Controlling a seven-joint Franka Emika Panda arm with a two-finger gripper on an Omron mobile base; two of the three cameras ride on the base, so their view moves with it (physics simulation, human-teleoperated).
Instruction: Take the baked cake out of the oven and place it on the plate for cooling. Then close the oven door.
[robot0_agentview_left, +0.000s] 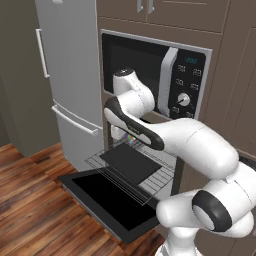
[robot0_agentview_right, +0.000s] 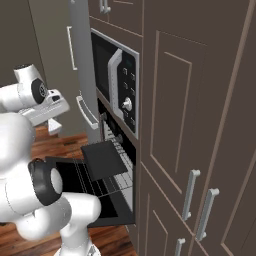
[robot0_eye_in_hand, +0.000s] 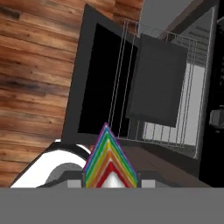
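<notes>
Domestic kitchen: tall grey fridge (robot0_agentview_left: 70, 80), silver-framed keypad microwave (robot0_agentview_left: 155, 80), black built-in oven (robot0_agentview_left: 135, 167) with wire racks, brown panelled cabinetry (robot0_agentview_right: 200, 115), wood-plank floor (robot0_agentview_left: 35, 200).

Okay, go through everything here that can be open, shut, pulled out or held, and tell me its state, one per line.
oven door: fully open, lying flat.
wire rack: pulled out over the door.
dark baking tray: resting on the rack, empty.
rainbow cake slice: held in the gripper.
microwave: door shut.
fridge: both doors shut.
upper cabinets: shut.
</notes>
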